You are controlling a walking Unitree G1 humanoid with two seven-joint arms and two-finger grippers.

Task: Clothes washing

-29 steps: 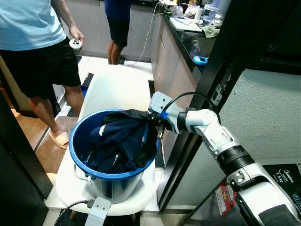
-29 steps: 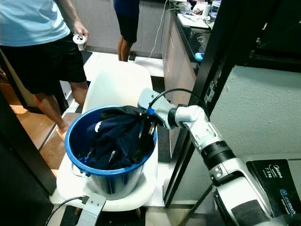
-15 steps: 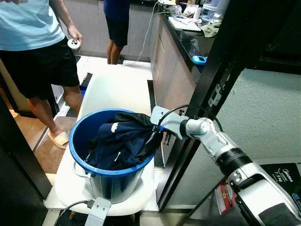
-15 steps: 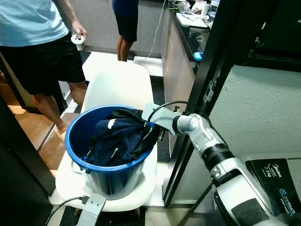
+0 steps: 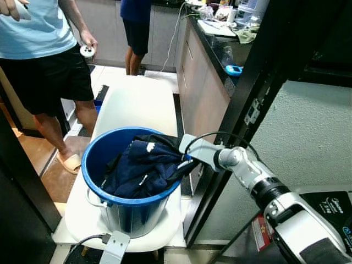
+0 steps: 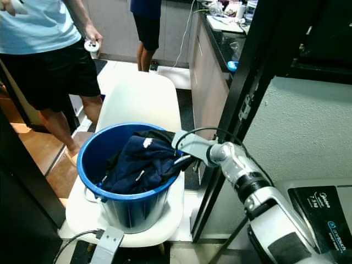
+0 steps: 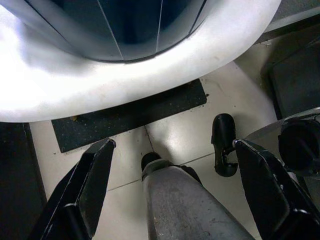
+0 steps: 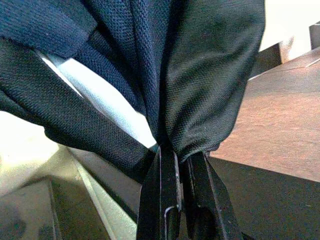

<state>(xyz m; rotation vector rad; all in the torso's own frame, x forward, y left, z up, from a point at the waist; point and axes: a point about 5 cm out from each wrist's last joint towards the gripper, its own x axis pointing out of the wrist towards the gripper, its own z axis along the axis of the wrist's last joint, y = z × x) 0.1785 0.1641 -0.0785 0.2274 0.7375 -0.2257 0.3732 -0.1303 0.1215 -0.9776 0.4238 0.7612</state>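
Right claw (image 8: 181, 165): fingers pressed together on a fold of the navy clothing (image 5: 147, 168), at the right rim of the bucket, reached in from the right.
Navy clothing: dark blue fabric with small white marks, heaped inside the bucket, one edge pulled up over the right rim where the right claw pinches it.
Bucket (image 5: 98, 152): blue, round, standing on the white chair (image 5: 132, 102).
White chair: directly before the robot, its seat carrying the bucket, its back stretching to the far side.
Left claw (image 7: 170, 195): fingers spread apart, holding nothing, hanging low over the tiled floor beside the chair's edge.
Washing machine (image 6: 324, 212): near right corner; a label on its top reads "7.5kg", the brand mark beside it too small to read surely.
Counter (image 5: 220, 41): far right, dark top crowded with small items.
Person (image 5: 38, 33): far left, light blue shirt and black shorts, a small white object in one hand (image 5: 88, 45).
Second person (image 5: 137, 22): far centre, legs and dark shorts.
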